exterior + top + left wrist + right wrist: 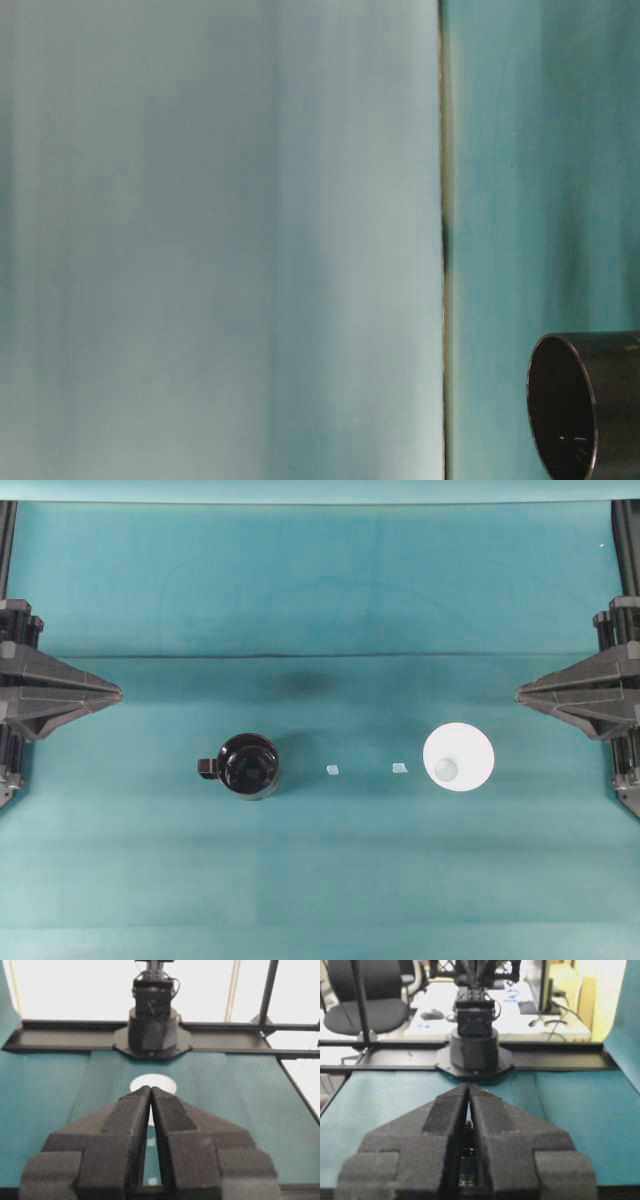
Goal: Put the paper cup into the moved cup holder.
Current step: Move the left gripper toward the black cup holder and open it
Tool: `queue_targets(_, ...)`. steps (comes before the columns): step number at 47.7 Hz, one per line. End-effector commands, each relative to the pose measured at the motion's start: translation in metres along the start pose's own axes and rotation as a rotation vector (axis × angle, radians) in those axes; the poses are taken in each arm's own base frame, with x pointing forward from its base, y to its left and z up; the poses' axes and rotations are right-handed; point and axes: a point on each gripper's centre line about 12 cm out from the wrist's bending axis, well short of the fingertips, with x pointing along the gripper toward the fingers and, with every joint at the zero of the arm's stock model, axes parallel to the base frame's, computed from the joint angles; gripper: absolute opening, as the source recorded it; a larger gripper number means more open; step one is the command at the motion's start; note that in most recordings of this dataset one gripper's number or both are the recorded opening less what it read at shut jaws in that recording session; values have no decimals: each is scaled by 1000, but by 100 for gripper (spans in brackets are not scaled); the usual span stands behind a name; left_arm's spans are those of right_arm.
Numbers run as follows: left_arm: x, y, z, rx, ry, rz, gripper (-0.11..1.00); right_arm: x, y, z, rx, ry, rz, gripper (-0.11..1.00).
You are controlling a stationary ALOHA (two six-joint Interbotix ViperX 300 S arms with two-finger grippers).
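Plain white paper cup point(458, 757) sits on the teal-covered desk point(320, 880), right of centre, well apart from the glossy black cylindrical cup holder point(248, 766) on the left. Two small pale scraps point(333, 770) lie between them. Left gripper point(118, 692) and right gripper point(519, 692) both parked at the edges, fingers closed, holding nothing. Judgement: cup is light, thin-walled and crushable; pinch the rim or wall gently, since a hard squeeze would dent it.
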Motion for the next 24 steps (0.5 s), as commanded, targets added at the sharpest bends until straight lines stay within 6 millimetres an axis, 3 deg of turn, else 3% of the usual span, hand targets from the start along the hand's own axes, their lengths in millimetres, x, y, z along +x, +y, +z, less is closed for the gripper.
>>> queue_targets(1, 8, -2, -25, -28, 140, -9, 13, 4, -1, -1, 1, 9, -8, 16)
queue_targets(7, 14, -5, -47, -39, 252, -17, 0, 11, -2, -16, 31, 118, -13, 3)
queue_targets(10, 16, -5, -54, -39, 278, -16, 0, 15, -2, -23, 47, 165, -15, 0)
queue_targets(24, 11, -6, -107, -67, 488, -9, 0, 26, -2, -51, 91, 292, -25, -2)
